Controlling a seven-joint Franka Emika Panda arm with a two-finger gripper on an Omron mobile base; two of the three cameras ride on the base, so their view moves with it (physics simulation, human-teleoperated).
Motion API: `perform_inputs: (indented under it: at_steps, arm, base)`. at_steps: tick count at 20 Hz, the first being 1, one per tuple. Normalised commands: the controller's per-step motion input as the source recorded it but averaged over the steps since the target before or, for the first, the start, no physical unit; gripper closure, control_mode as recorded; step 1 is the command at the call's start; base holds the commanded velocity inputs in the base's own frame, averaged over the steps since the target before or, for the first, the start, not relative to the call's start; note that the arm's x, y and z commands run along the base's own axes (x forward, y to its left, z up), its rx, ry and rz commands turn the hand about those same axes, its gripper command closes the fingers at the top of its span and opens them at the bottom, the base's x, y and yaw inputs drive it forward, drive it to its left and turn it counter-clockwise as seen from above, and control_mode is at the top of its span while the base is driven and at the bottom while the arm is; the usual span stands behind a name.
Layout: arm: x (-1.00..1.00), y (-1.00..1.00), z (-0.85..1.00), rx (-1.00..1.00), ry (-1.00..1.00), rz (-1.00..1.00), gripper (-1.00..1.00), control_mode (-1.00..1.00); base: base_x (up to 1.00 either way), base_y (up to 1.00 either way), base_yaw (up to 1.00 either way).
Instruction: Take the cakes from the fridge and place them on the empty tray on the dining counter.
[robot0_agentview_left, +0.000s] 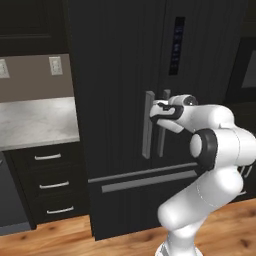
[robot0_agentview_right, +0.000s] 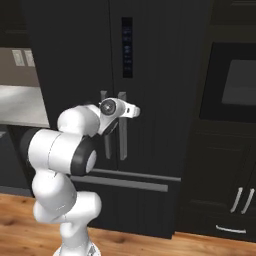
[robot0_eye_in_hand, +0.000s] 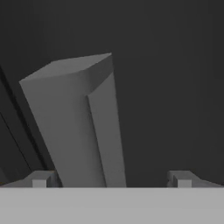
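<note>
The black fridge (robot0_agentview_left: 120, 75) (robot0_agentview_right: 160, 60) stands shut in front of me, its two long grey vertical handles (robot0_agentview_left: 148, 125) (robot0_agentview_right: 122, 130) side by side at the door seam. My gripper (robot0_agentview_left: 156, 111) (robot0_agentview_right: 135, 111) is up against the top of the handles. In the hand view one grey handle (robot0_eye_in_hand: 74, 122) rises between my fingertips (robot0_eye_in_hand: 41, 178), nearer the left tip. The gripper (robot0_eye_in_hand: 111, 179) is open, and the jaws do not touch the handle. The cakes are hidden behind the closed doors. The empty tray and the dining counter are out of view.
A wall counter with a pale marbled top (robot0_agentview_left: 35, 120) and black drawers (robot0_agentview_left: 50, 185) lies left of the fridge. A built-in oven (robot0_agentview_right: 235, 85) and black cabinets (robot0_agentview_right: 235, 200) stand to its right. The fridge's lower drawer handle (robot0_agentview_left: 145, 180) runs below my arm. The floor is wood.
</note>
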Motion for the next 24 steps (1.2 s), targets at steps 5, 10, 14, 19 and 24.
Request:
perform_inputs:
  at_steps: [5,10,14,19,24]
  arm:
    - [0.87,-0.10,-0.42,0.00,-0.01,0.01,-1.00,-1.00]
    - [0.68,-0.06,-0.21,0.00,0.00,0.01,1.00,-1.00]
    - [0.00,0.00,0.00,0.00,0.00,0.00,1.00,-1.00]
    - [-0.41,-0.04,0.07,0.00,0.02,0.02,1.00,-1.00]
    - [-0.71,-0.36,0.26,0.00,0.09,0.10,1.00,-1.00]
  base:
    - [0.00,0.00,0.00]
    - [0.00,0.00,0.00]
    - [0.00,0.00,0.00]
    - [0.00,0.00,0.00]
    - [0.00,0.00,0.00]
